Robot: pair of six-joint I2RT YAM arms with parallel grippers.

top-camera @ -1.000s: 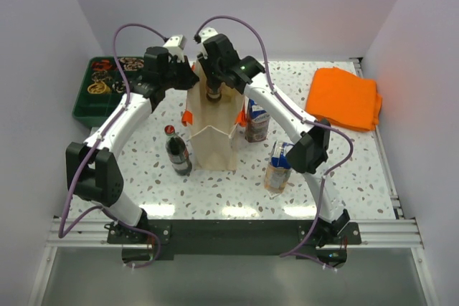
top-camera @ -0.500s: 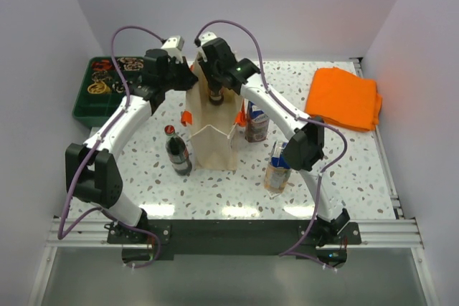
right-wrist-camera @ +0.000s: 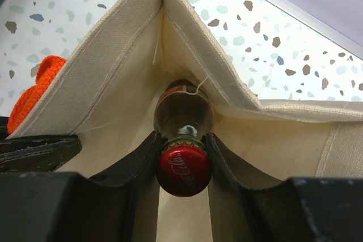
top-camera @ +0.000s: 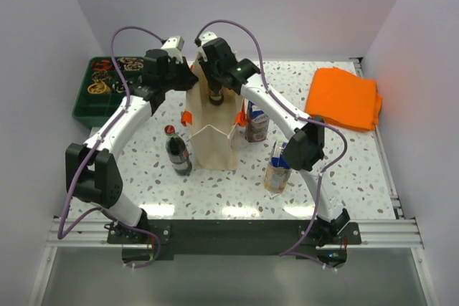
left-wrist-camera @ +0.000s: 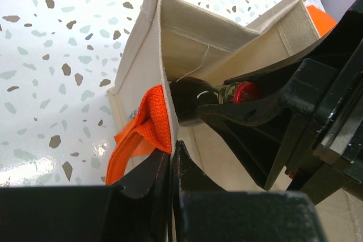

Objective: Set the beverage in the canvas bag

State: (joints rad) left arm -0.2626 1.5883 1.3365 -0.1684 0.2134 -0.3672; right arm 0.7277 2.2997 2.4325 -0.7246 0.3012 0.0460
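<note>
Cartons stand nearest in the overhead view, one (top-camera: 276, 170) at lower right of centre on the speckled table (top-camera: 358, 170), the other (top-camera: 257, 123) just beyond it beside the canvas bag (top-camera: 214, 141). Left of the bag, close to its wall, a dark cola bottle (top-camera: 178, 152) stands upright. The bag itself sits upright in the middle of the frame, mouth open. At its top left, the left gripper (left-wrist-camera: 172, 151) is closed, pinching the bag's wall right beside an orange handle (left-wrist-camera: 144, 128). Above the mouth, the right gripper (right-wrist-camera: 182, 145) clamps the neck of the beverage bottle (right-wrist-camera: 182, 106) just below its red cap (right-wrist-camera: 184, 168), with the body hanging down inside the bag. Farther back, a green tray (top-camera: 84, 114) occupies the upper left and a folded orange cloth (top-camera: 344, 98) lies at upper right.
</note>
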